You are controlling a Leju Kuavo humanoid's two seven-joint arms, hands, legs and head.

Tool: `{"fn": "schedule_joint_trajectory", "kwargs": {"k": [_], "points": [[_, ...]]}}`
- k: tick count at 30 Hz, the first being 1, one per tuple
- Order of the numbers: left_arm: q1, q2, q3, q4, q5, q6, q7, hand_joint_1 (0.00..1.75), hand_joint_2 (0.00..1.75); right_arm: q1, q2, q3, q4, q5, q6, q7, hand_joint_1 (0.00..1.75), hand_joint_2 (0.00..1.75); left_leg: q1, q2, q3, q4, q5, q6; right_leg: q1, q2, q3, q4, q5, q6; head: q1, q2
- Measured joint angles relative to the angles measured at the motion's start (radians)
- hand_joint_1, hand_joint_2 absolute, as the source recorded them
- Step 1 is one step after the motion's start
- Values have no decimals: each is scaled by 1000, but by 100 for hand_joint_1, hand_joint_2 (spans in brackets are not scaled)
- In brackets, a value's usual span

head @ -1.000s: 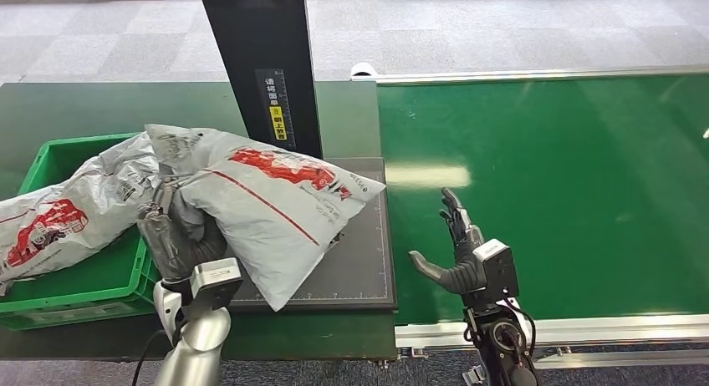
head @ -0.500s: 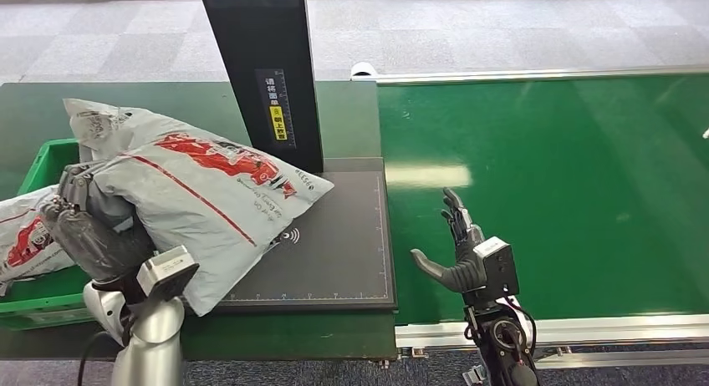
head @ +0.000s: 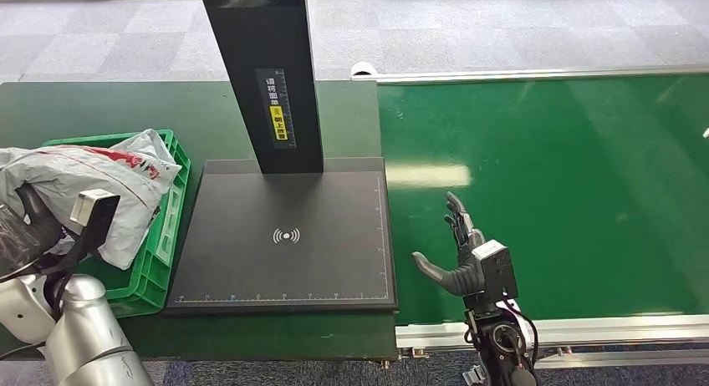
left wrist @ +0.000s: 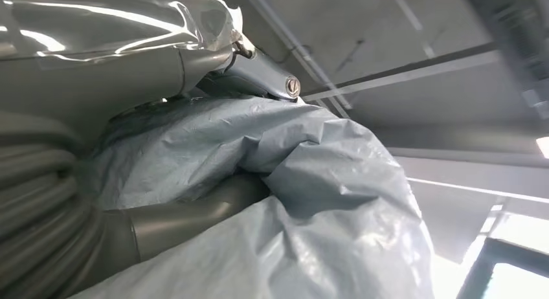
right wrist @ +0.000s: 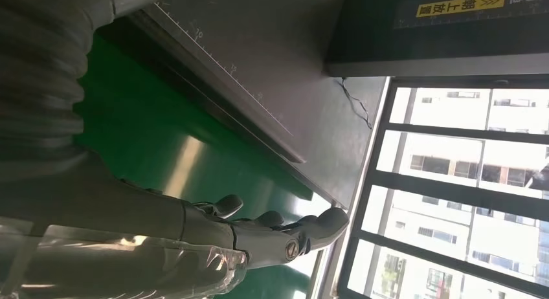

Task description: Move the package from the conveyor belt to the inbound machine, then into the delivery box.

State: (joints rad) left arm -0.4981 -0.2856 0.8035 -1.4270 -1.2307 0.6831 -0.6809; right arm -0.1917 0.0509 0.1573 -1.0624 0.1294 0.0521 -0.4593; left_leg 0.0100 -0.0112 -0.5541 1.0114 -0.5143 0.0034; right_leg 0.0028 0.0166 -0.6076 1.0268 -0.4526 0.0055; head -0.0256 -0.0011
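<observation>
Left wrist view showed the left hand [left wrist: 162,182] with its fingers [left wrist: 194,211] and thumb wrapped into crumpled grey plastic, grasping the package [left wrist: 311,202]. In the head view that hand [head: 21,231] sat at the picture's left edge, partly cut off by it, beside the wrist camera block, and the package [head: 92,173], grey with red print, hung over the green delivery box [head: 163,244], its lower end drooping against the box's near wall. A second grey bag lay beneath it in the box.

The box stood on the dark green table [head: 109,110], just beside the inbound machine [head: 288,236], whose black plate lay bare under a black upright post [head: 267,68].

The right hand [head: 460,252] was released, fingers spread and holding nothing, raised over the near edge of the green conveyor belt [head: 568,177], well apart from the package.
</observation>
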Motion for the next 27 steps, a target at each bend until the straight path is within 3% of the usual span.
{"fn": "schedule_joint_trajectory", "kwargs": {"k": [5, 10, 12, 14, 16, 18, 20, 27], "points": [[-19, 2, 50, 26, -36, 0, 17, 175, 175, 1, 0, 0, -1, 0, -1, 2, 0, 175, 0, 0, 0, 0, 0, 0, -1, 0, 0, -1, 0, 0, 0, 0], [-26, 11, 73, 27, -128, 0, 97, 175, 175, 12, -1, -1, -12, 2, -1, 15, 0, 175, 0, 0, 0, 0, 0, 0, 0, 0, 0, -1, 0, 0, 0, 0], [-23, 20, 66, 28, -163, 0, 172, 173, 175, 16, -2, -3, -19, 2, 2, 18, 0, 175, 0, 0, 0, 0, 0, 0, 0, 0, 0, 0, 0, 0, 0, 0], [-11, 41, 35, 42, -214, 0, 317, 165, 175, 19, -3, -5, -26, 3, 6, 22, 0, 175, 0, 0, 0, 0, 0, 0, 0, 0, -1, 0, 0, 0, 0, 0], [7, 74, -27, 79, -261, 0, 487, 139, 175, 21, -3, -8, -30, 7, 9, 28, 0, 175, 0, 0, 0, 0, 0, 0, 0, 0, -1, 0, 0, 0, 0, 0], [22, 107, -96, 127, -274, 0, 599, 60, 175, 22, -4, -11, -31, 11, 13, 31, 0, 175, 0, -1, 0, 0, 0, 0, 1, -1, 0, 0, 0, 0, 0, 0], [31, 136, -156, 174, -272, 0, 651, 1, 175, 21, -4, -12, -32, 15, 17, 31, 0, 175, 0, -1, 0, 0, 0, 0, 0, -1, 0, 0, 0, 0, 0, 0], [44, 205, -305, 267, -277, 0, 714, 0, 175, 14, -4, -13, -30, 17, 26, 30, 0, 175, 0, -1, 0, 0, 0, 0, 0, -1, 0, 0, 0, 0, 0, 0]]}}
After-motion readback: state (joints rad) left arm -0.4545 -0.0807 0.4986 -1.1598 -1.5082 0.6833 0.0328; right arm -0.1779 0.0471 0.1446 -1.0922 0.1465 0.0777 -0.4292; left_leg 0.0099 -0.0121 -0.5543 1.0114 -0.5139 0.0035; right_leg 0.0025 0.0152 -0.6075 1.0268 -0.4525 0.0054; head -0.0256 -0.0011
